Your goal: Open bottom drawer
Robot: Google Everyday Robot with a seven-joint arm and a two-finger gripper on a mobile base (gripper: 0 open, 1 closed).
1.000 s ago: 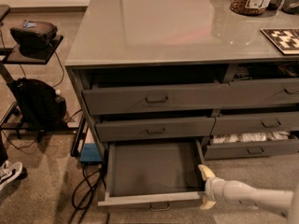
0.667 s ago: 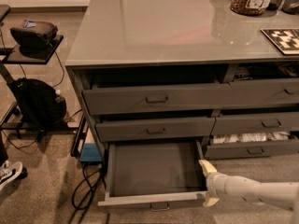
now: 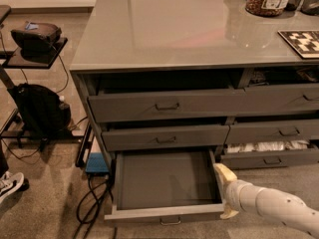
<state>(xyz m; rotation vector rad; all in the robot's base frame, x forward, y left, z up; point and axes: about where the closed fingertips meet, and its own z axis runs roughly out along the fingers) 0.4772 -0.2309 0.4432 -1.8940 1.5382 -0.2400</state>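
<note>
Bottom drawer (image 3: 167,183) stands pulled well out from under the desk (image 3: 174,29), its bare grey floor showing, so the job looks done. The end effector (image 3: 227,193) sits just beside the drawer's right wall, spread wide and gripping nothing, probably because no further pull is needed.

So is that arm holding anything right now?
Seemingly nothing: the gripper is open beside the right front corner of the bottom drawer.

Off-white segmented arm (image 3: 279,208), small dark dots — yellowish gripper (image 3: 227,192), lower right
</note>
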